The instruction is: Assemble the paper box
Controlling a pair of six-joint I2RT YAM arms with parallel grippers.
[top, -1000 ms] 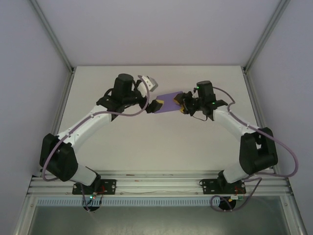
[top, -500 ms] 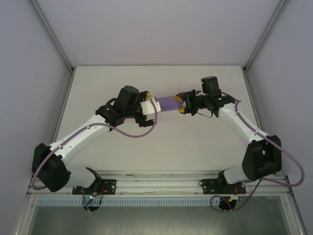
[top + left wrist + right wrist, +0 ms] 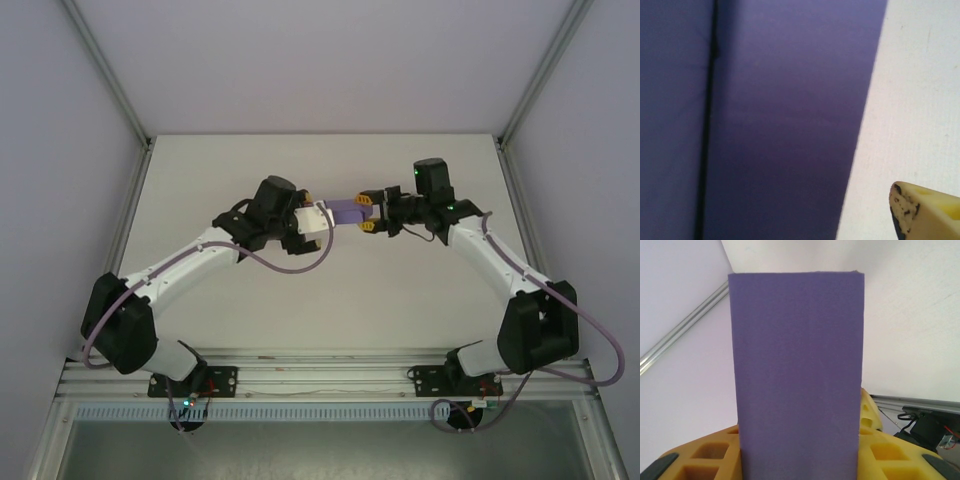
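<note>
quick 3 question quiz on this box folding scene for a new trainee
1. True or false: in the top view the paper box sits between the left gripper and the right gripper.
2. What colour is the paper box? A green, B purple, C red.
3. Short answer: in which wrist view do yellow fingers flank the box on both sides?

Key: 1 true; 2 B; 3 the right wrist view.
</note>
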